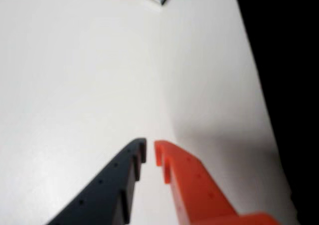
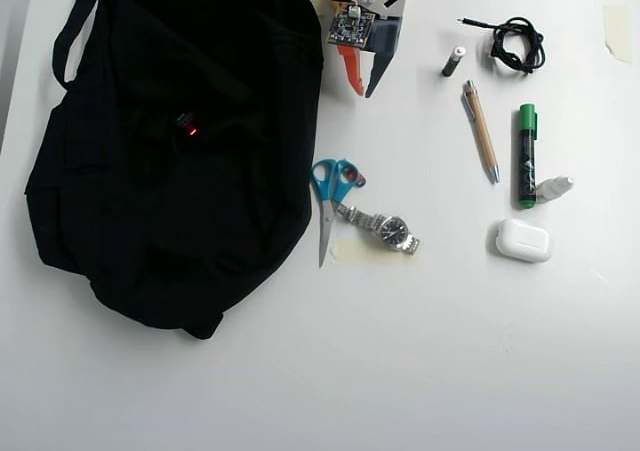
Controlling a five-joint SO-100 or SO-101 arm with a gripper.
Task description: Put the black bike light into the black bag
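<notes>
- Lying on the large floppy black fabric bag (image 2: pixel 150 201), near its middle in the overhead view, the tiny black bike light (image 2: pixel 186 126) is marked by its small red lens.
- The black-and-orange pincer (image 1: pixel 150 151) is seen nearly together, holding nothing, just above the bare white desk (image 1: pixel 75 75) in the wrist view.
- Blue-handled scissors (image 2: pixel 332 193) and a silver wristwatch (image 2: pixel 385 229) are placed just right of the bag.
</notes>
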